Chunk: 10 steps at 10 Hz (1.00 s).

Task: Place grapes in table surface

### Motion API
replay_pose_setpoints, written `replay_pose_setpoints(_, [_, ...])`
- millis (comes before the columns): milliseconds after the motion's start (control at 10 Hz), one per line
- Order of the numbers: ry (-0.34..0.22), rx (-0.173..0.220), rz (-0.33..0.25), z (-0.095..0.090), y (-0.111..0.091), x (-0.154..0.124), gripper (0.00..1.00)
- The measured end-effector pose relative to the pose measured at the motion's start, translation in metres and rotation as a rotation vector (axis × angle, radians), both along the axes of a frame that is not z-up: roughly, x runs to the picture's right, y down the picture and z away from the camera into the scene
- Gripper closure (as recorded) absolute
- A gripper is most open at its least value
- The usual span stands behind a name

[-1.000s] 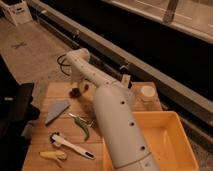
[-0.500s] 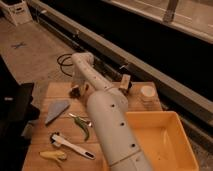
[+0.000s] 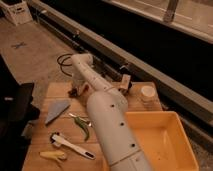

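Note:
My white arm reaches from the bottom middle up over the table surface [image 3: 107, 90], a light tan plank top. The gripper [image 3: 77, 89] is at the arm's far end, low over the back left part of the table. A small dark reddish-brown lump, the grapes [image 3: 83, 90], shows right at the gripper's tip, close to or on the wood. The arm hides most of the gripper, and I cannot tell whether it holds the grapes.
A big yellow bin [image 3: 172, 120] fills the table's right front. A white cup [image 3: 147, 93] and a small brown object [image 3: 125, 82] stand at the back right. A grey wedge [image 3: 56, 110], a green pepper [image 3: 82, 127], a white-handled tool [image 3: 72, 146] and a yellow piece [image 3: 52, 156] lie at the left.
The arm's end has dropped lower over the table's back left part. The items on the table have not moved.

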State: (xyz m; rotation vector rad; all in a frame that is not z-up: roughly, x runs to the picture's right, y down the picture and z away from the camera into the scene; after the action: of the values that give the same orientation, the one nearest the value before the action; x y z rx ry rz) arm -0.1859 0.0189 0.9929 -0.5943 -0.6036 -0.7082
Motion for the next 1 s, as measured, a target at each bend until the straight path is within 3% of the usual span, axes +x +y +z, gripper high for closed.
replay_pose_setpoints(200, [-0.004, 0.051, 0.017, -0.017, -0.013, 0.002, 1.00])
replay_pose_setpoints(400, [-0.001, 0.143, 0.021, -0.056, -0.039, -0.005, 1.00])
replay_pose_setpoints(700, [-0.006, 0.218, 0.020, -0.087, -0.054, -0.005, 0.99])
replay_pose_setpoints(900, [0.011, 0.206, 0.008, -0.090, -0.052, -0.005, 0.86])
replay_pose_setpoints(1000, [0.026, 0.181, 0.006, -0.087, -0.043, -0.004, 0.74])
